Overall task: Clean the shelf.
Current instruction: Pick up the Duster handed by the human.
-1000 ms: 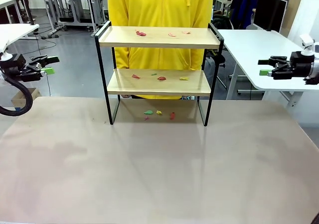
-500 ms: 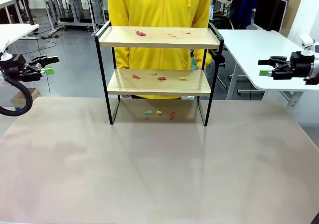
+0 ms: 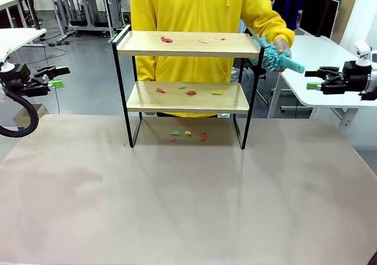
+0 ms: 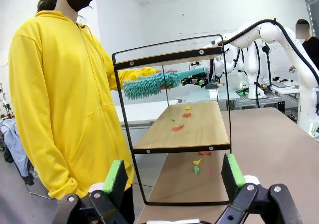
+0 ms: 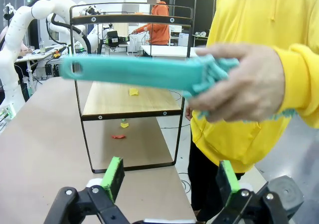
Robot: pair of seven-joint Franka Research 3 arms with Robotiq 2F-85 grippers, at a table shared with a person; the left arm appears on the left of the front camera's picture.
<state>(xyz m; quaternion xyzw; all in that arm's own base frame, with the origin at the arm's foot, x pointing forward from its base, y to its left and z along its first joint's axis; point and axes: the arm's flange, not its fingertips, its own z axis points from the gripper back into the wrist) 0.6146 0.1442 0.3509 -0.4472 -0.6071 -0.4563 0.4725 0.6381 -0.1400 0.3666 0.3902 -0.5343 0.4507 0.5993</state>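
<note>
The shelf (image 3: pixel 188 44) stands at the table's far middle, two light wooden boards in a black frame. Small coloured paper scraps (image 3: pixel 166 39) lie on its top board, more scraps (image 3: pixel 191 92) on the lower board, and others (image 3: pixel 188 133) on the table beneath. A person in a yellow hoodie stands behind it. Their hand (image 3: pixel 281 44) holds a teal duster (image 3: pixel 277 58) by the shelf's right end, handle towards my right gripper (image 3: pixel 311 79), which is open and empty. My left gripper (image 3: pixel 59 78) hangs open far left. The right wrist view has the duster handle (image 5: pixel 134 70) above my fingers.
A white side table (image 3: pixel 312 53) stands behind my right gripper. The wide beige table (image 3: pixel 188 200) stretches bare in front of the shelf. Other benches (image 3: pixel 82 0) and robot arms stand farther back.
The person's hand has come up at the shelf's right end, bringing the teal duster towards my right gripper. Neither arm has moved.
</note>
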